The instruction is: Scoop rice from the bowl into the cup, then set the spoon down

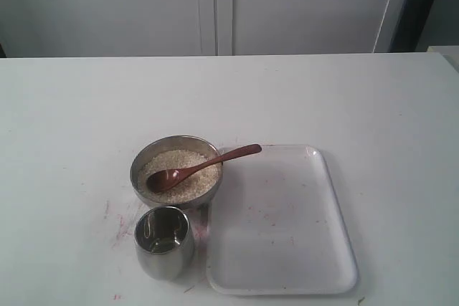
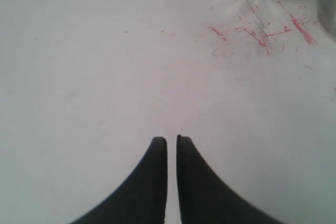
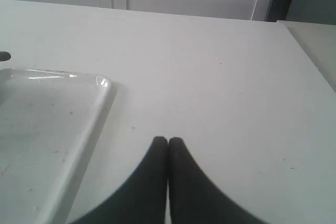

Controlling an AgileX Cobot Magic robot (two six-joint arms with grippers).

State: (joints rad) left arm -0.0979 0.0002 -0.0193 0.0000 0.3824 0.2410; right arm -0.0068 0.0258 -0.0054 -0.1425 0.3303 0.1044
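Spoon of dark reddish-brown wood lies centre-frame in the exterior view. Its oval head is sunk in the off-white rice of the round steel bowl. Its slim handle slants to the upper right past the rim, toward the white plastic tray. That end likely favours the right gripper, fingers pressed together. The left gripper is empty, only a thin slit between its fingers.

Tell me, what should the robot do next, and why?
Probably open the right gripper and reach for the spoon handle. It lies in the bowl, head on the rice, handle poking over the rim toward the tray on the right. The left gripper is nearly shut, holding nothing.
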